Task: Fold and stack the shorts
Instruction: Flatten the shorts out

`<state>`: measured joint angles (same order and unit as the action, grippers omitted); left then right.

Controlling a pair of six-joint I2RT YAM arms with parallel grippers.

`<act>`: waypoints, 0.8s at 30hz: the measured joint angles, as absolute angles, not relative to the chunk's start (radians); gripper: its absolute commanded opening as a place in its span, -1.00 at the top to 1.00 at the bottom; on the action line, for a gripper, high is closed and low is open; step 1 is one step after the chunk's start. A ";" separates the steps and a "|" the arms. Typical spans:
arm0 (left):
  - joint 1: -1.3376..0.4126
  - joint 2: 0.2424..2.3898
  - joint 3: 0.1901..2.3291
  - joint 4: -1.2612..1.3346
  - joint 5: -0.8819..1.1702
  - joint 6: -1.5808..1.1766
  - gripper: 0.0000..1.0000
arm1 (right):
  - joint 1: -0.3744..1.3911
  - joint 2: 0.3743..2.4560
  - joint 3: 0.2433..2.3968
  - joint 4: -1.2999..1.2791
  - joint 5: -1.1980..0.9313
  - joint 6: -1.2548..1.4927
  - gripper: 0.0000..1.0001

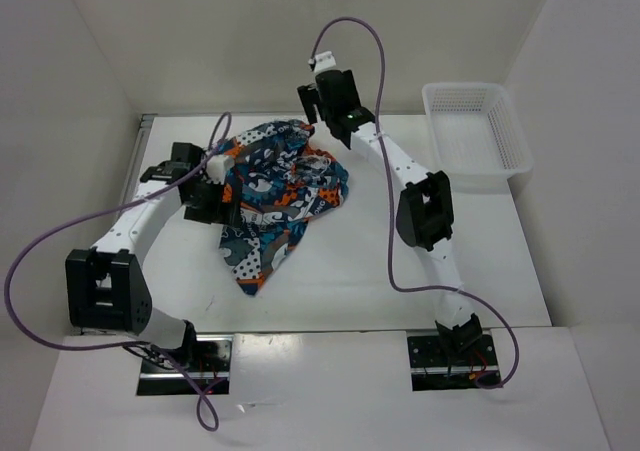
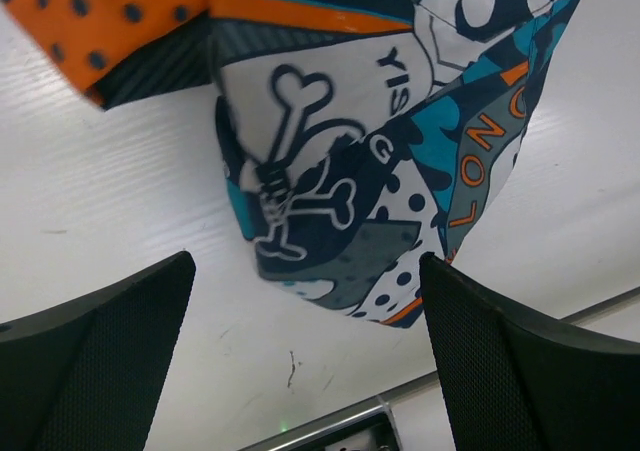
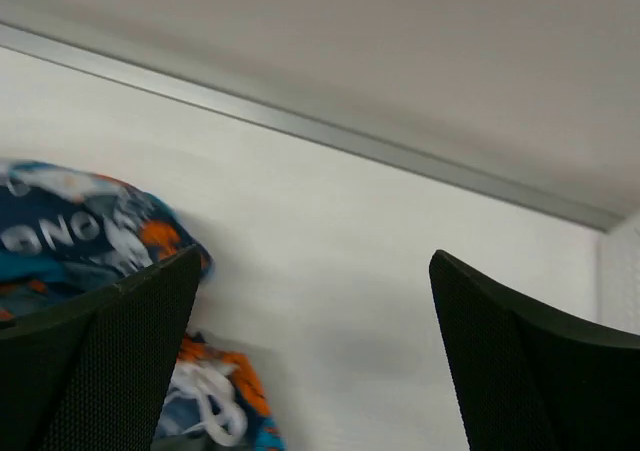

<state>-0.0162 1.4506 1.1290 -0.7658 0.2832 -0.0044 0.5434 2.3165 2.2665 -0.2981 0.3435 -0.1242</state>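
The shorts (image 1: pixel 282 193) lie in a crumpled heap in the middle of the table, printed in teal, orange, white and black. My left gripper (image 1: pixel 222 209) is at the heap's left edge, open. In the left wrist view its fingers (image 2: pixel 110 361) stand wide apart over bare table, with the shorts (image 2: pixel 360 161) just beyond the tips and untouched. My right gripper (image 1: pixel 318 106) is at the heap's back right, open and empty. The right wrist view shows the shorts (image 3: pixel 70 236) to the left of the gripper (image 3: pixel 315 351), with a white drawstring (image 3: pixel 205 416) partly behind the left finger.
A white mesh basket (image 1: pixel 478 141) stands at the back right of the table. White walls close in the back and both sides. A metal strip (image 3: pixel 330 136) runs along the table's far edge. The arm bases (image 1: pixel 450 346) sit at the near edge.
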 measured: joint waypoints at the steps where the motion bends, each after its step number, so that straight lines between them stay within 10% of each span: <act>1: -0.052 1.468 1.137 -0.762 0.260 -0.004 -1.00 | 0.525 2.339 2.264 -0.292 0.382 -0.133 -1.00; 13: -0.218 1.521 1.089 -0.754 0.061 -0.004 -1.00 | 0.485 2.244 2.018 -0.478 0.071 -0.270 -1.00; 22: -0.340 1.568 0.966 -0.714 -0.049 -0.003 -1.00 | 0.485 2.277 1.935 -0.548 -0.047 -0.380 -0.56; 24: -0.341 1.580 0.941 -0.697 -0.067 -0.004 -0.67 | 0.485 2.288 1.919 -0.549 -0.051 -0.388 -0.47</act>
<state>-0.3408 1.5803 0.9413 -0.6968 -0.0666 -0.0040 0.4850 2.2879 1.9194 -0.5488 -0.0505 -0.3882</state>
